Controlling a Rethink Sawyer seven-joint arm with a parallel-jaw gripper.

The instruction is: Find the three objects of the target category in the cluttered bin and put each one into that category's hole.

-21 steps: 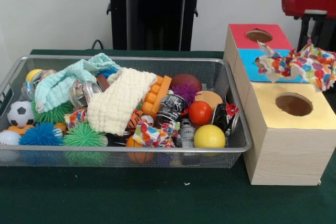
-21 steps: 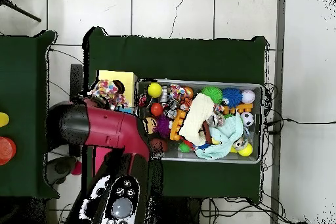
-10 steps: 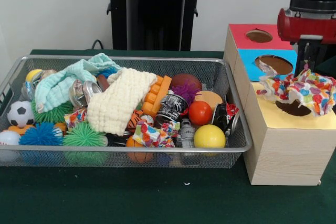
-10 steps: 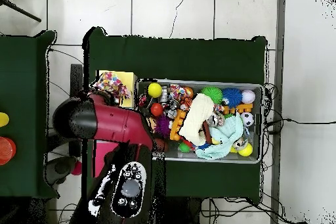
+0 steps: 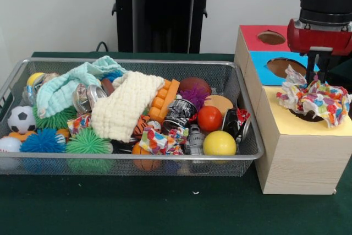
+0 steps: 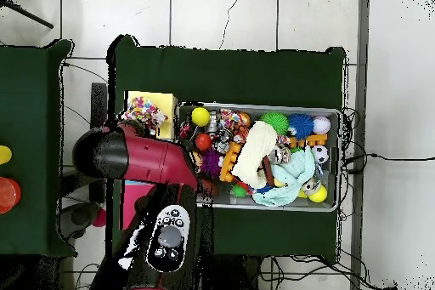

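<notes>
Yellow panel [image 5: 300, 126] tops the nearest section of the wooden box [image 5: 297, 163], and a multicoloured patterned cloth [image 5: 316, 100] sits bunched over its hole. The gripper [image 5: 322, 75] hangs just above the cloth; I cannot tell whether it clamps it. Behind lie the blue hole [image 5: 286, 67] and red hole [image 5: 271, 37]. Beside the box, the wire bin [image 5: 22, 160] holds balls, cloths and cans.

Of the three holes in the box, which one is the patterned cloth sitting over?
The hole in the yellow panel, nearest the camera; the colourful cloth covers it, while the blue hole and red hole show uncovered.
</notes>
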